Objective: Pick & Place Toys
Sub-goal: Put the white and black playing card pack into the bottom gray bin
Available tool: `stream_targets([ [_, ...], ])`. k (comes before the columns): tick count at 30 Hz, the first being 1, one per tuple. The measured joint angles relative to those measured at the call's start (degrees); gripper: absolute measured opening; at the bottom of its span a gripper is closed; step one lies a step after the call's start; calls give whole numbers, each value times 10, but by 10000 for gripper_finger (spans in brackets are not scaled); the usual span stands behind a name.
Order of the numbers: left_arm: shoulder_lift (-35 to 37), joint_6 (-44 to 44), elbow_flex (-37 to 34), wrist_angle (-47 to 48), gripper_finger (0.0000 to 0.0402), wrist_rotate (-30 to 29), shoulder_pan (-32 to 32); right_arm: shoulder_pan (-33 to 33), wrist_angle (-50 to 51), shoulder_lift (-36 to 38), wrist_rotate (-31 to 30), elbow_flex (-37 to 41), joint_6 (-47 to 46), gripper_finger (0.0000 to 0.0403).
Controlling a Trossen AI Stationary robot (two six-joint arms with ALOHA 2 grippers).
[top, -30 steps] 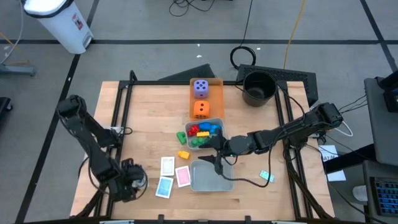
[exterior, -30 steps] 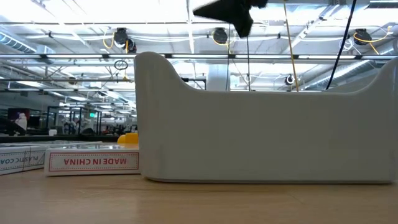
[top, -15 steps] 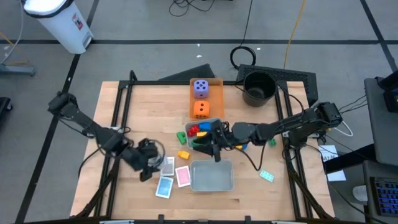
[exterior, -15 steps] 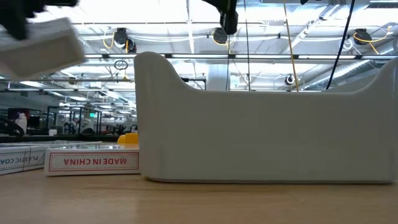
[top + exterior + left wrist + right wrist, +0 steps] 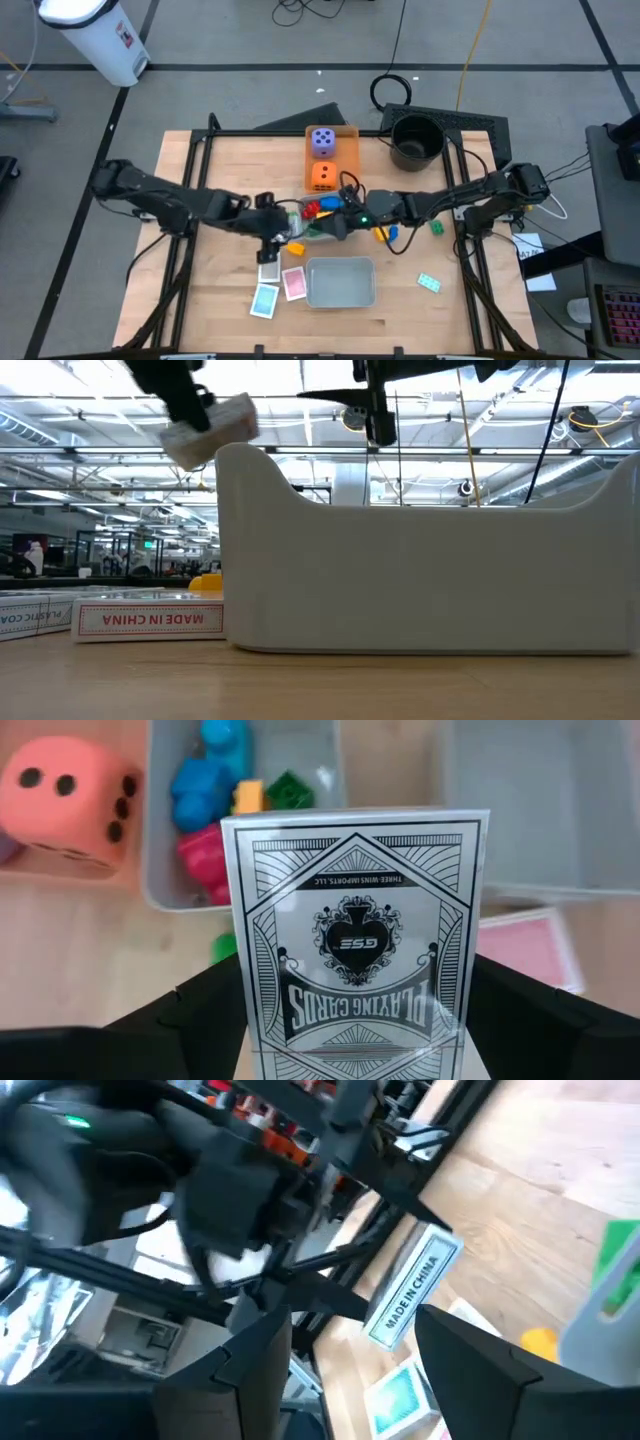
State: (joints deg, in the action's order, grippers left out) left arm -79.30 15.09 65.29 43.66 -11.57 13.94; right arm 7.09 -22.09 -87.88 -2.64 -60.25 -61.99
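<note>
Worktop (image 5: 230, 160) seen from above: left gripper (image 5: 268, 228) sits mid-table just left of the brick tray (image 5: 350, 200), clamped on a white card box (image 5: 355, 945) — the wrist view shows the box upright between the two dark fingers (image 5: 180, 1010), "PLAYING CARDS" printed on its face; the low view shows the same box lifted clear of the surface, tilted. Right gripper (image 5: 335, 225) reaches in from the right and hangs over the brick tray's near edge, jaws apart with nothing between them. Purple die (image 5: 322, 141) and orange die (image 5: 322, 176) sit on the flat orange tray (image 5: 349, 133) at the far middle. Red, blue and green bricks (image 5: 318, 209) lie in the brick tray; yellow brick (image 5: 295, 249) on bare wood just beside it, a green brick (image 5: 436, 228) further right. Empty grey tray (image 5: 340, 283) at the near middle — pink card box (image 5: 294, 284) touching its left side, blue card box (image 5: 264, 301) beside that, a white card box (image 5: 270, 270) under the left gripper. Teal brick (image 5: 429, 283) lies apart to the right. Black pot (image 5: 415, 140) at the far right.
</note>
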Motion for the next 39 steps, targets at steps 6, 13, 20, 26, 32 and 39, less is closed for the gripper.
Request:
stream_targets([
  [6, -89, -50, 114, 76, 309, 0, -35, 0, 45, 0, 1, 0, -4, 210],
  [13, -150, -87, 207, 116, 312, -18, -44, -6, 66, 0, -4, 1, -2, 210],
  [20, -152, -89, 223, 123, 303, -48, -43, -11, 56, 0, -5, 20, -21, 210],
  [26, -152, -84, 222, 131, 312, -53, -30, -10, 37, 0, -14, 38, -19, 210],
  [32, -153, -90, 222, 120, 304, -49, -18, -15, -47, 0, -22, 63, -33, 210],
  [39, -153, -115, 222, 98, 316, -51, -14, -16, -53, 0, -19, 66, -40, 210],
])
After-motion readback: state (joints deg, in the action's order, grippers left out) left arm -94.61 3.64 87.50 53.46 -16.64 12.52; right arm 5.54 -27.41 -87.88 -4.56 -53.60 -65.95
